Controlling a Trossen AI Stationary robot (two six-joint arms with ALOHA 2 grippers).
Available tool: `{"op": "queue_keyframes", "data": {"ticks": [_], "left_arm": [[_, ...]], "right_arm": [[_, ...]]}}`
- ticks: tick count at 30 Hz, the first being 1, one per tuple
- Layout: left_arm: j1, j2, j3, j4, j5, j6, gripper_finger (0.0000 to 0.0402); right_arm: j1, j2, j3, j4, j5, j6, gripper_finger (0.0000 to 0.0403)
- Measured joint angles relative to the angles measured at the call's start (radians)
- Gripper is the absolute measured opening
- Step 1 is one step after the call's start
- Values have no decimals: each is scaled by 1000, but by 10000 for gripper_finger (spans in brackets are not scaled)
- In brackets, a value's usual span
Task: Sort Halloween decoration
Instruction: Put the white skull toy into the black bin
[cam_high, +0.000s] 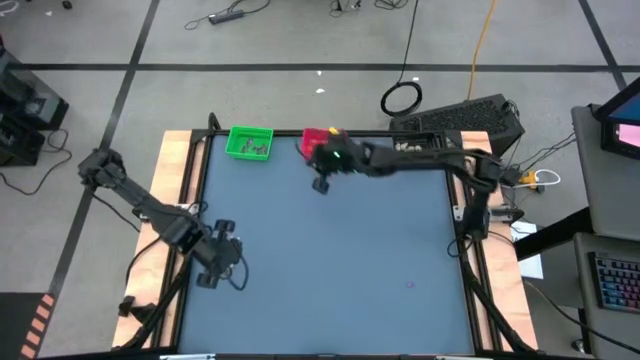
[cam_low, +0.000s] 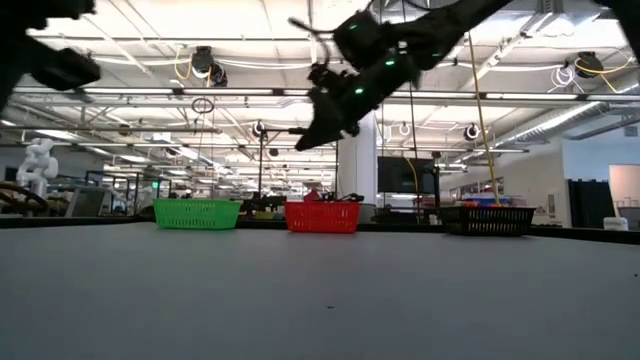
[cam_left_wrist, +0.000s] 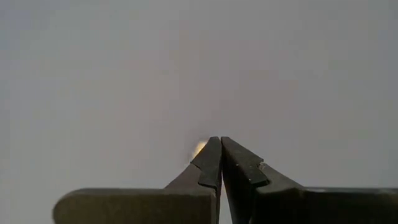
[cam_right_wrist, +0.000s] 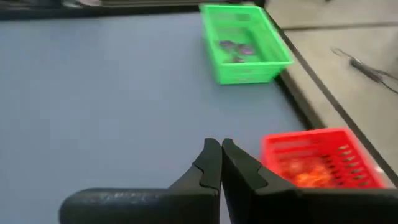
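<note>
Right gripper (cam_right_wrist: 221, 148) pinched shut and empty, red tray (cam_right_wrist: 317, 158) just beside it, orange trinkets (cam_right_wrist: 305, 178) inside. Left gripper (cam_left_wrist: 221, 144) shut on a cream trinket (cam_left_wrist: 198, 148) at its tips. Feather-light, hard, probably skittish: pinch dead centre.

overhead and level views, table (cam_high: 330, 260) shared

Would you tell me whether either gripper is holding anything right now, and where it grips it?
Right gripper: shut, nothing visible. Left gripper: shut on a cream-white trinket at its fingertips.
</note>
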Motion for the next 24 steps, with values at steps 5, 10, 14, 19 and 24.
{"op": "queue_keyframes", "data": {"ticks": [5, 10, 14, 19, 24], "left_arm": [[-64, 31, -19, 0, 14, -126, 20], [-95, 113, -28, 4, 10, -128, 49], [-101, 207, -32, 21, -19, -91, 93], [-101, 320, -32, 8, -35, -24, 146], [-101, 418, -33, -60, -34, 24, 163]], "right_arm": [[103, -192, -301, 136, 33, 55, 1], [243, -401, -524, 143, 171, 123, 1], [352, -532, -655, 142, 263, 195, 1], [454, -631, -750, 142, 374, 254, 0], [511, -659, -782, 142, 450, 276, 0]]}}
